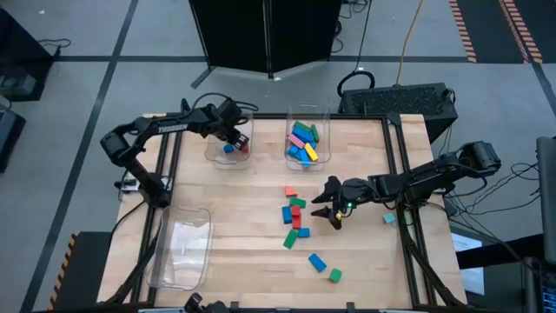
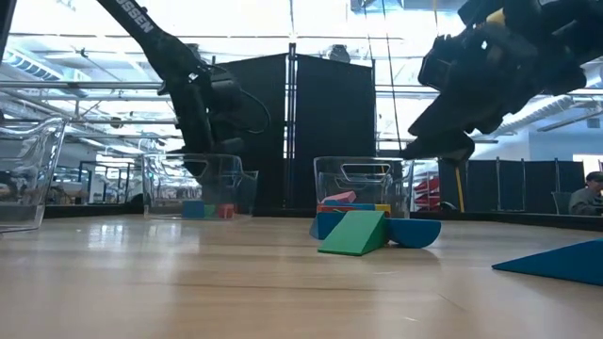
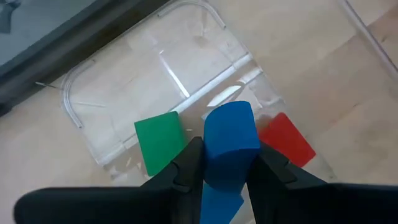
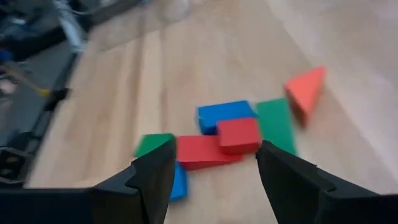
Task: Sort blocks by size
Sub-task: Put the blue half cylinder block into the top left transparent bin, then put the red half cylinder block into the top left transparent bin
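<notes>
High view: three clear plastic bins on the wooden counter [image 1: 252,252]. The far-left bin [image 1: 228,143] holds a few small blocks; the far-middle bin [image 1: 307,139] a heap of blue, green, pink and yellow blocks; the near-left bin [image 1: 182,248] shows none. About ten loose blocks [image 1: 295,222] lie mid-counter, one cyan block [image 1: 388,220] apart at right.
Low view: green wedge-shaped block [image 2: 354,233] near the centre; white lettering on the left arm, only partly legible.
Left wrist view: left pincer [image 3: 224,171] clamps a blue block [image 3: 229,140] over the far-left bin, above a green block [image 3: 160,142] and a red block [image 3: 286,138].
Right wrist view: right pincer [image 4: 214,168] spread wide above the loose cluster.
</notes>
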